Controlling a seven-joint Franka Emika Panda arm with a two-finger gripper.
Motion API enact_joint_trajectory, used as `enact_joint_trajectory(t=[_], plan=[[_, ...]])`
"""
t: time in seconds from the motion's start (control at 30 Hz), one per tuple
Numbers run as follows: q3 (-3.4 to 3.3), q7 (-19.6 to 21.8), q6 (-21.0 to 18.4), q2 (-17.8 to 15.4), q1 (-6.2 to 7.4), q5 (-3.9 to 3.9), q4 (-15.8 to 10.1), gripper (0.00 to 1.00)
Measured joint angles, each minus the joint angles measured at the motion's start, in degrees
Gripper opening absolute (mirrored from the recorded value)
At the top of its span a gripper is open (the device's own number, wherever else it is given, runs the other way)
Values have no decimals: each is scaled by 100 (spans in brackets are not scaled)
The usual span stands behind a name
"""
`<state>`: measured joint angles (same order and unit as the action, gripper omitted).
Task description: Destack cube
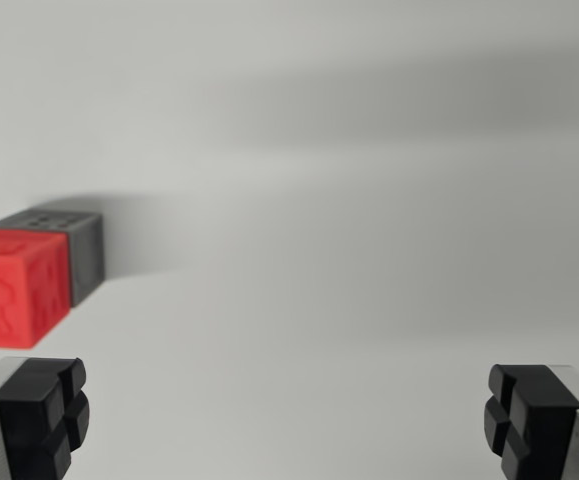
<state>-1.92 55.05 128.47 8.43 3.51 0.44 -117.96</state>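
A red cube with embossed faces sits at the wrist view's left, in front of and partly covering a grey cube that touches it from behind. Whether the red one rests on the grey one or beside it, I cannot tell from this angle. My gripper is open, its two black fingertips spread wide at the bottom corners of the view with nothing between them. Both cubes lie up and to the left of the left fingertip, apart from it.
A plain white surface fills the view, crossed by soft grey shadows in its upper half.
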Motion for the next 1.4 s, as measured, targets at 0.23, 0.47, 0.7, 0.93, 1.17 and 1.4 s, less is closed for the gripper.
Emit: enact_joint_trajectory(t=[0.23, 0.47, 0.7, 0.93, 1.17, 1.4], plan=[[43, 210, 174, 97, 146, -10, -102, 100], [84, 420, 343, 212, 300, -20, -188, 100], [121, 651, 527, 363, 474, -29, -241, 100], [159, 892, 716, 541, 662, -37, -287, 100], [181, 1125, 887, 734, 856, -41, -294, 100], [197, 1364, 1061, 954, 1069, -43, -283, 100]])
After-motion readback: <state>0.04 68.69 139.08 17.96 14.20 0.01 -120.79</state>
